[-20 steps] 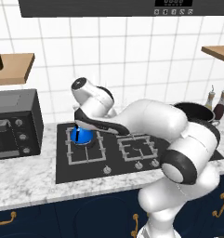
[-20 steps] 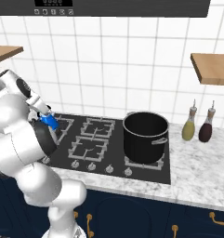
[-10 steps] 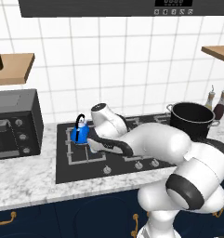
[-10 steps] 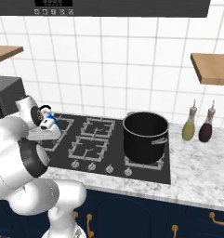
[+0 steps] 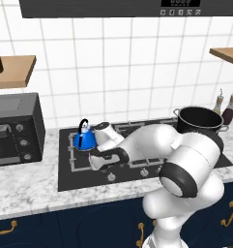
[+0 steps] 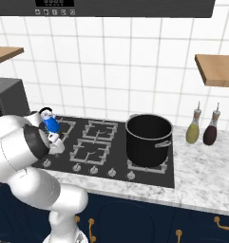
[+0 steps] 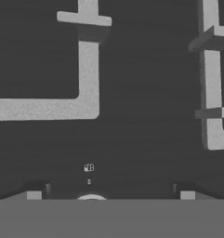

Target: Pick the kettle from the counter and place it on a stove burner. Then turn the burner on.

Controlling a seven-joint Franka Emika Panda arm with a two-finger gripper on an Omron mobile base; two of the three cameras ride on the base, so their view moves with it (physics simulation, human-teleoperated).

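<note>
The small blue kettle stands upright on the left square grate of the stove burner, on the black cooktop, free of any grip. My gripper hangs low in front of the kettle, over the front strip of the cooktop. It is open, its fingertips wide apart with nothing between them. The hand view looks straight down on the grey grate's corner bar and a round knob at the bottom edge. The marbled counter runs in front.
A big black stockpot occupies the right burner. A black microwave stands left of the cooktop. Two bottles stand at the right by the wall. A row of knobs lines the cooktop's front edge.
The gripper let go of the kettle on the left grate, then dropped and pulled forward to the front strip of the cooktop. The kettle stays put.
</note>
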